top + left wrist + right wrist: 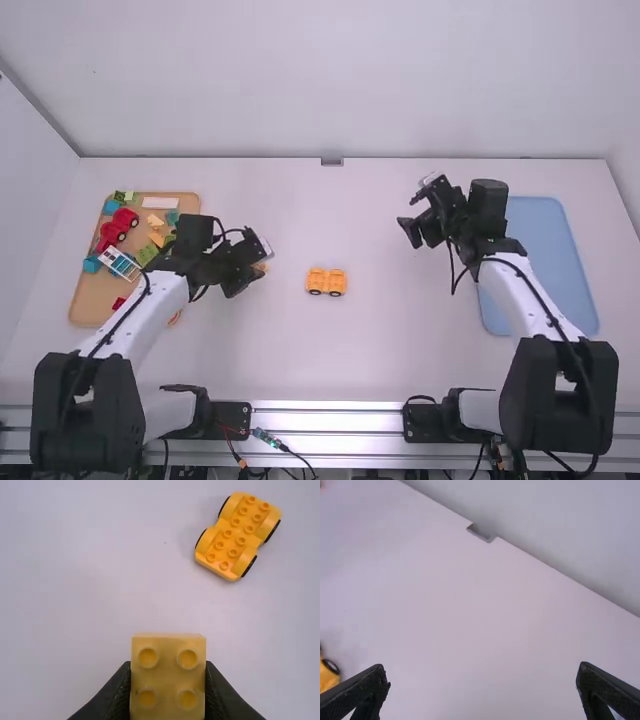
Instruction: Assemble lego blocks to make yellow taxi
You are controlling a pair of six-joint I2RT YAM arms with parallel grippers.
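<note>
Above table [390, 350] | left end effector [257, 270]: clamped on yellow block [168, 682] | right end effector [410, 221]: wide, empty

Blocks [125, 217] on board [92, 298] at left, tray [547, 255] at right, car base [326, 281] between.

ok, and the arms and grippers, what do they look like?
Left arm and right arm: white links, bulky black joints, a black cable along each. Left gripper and right gripper: black, two tapering fingers apiece.
</note>
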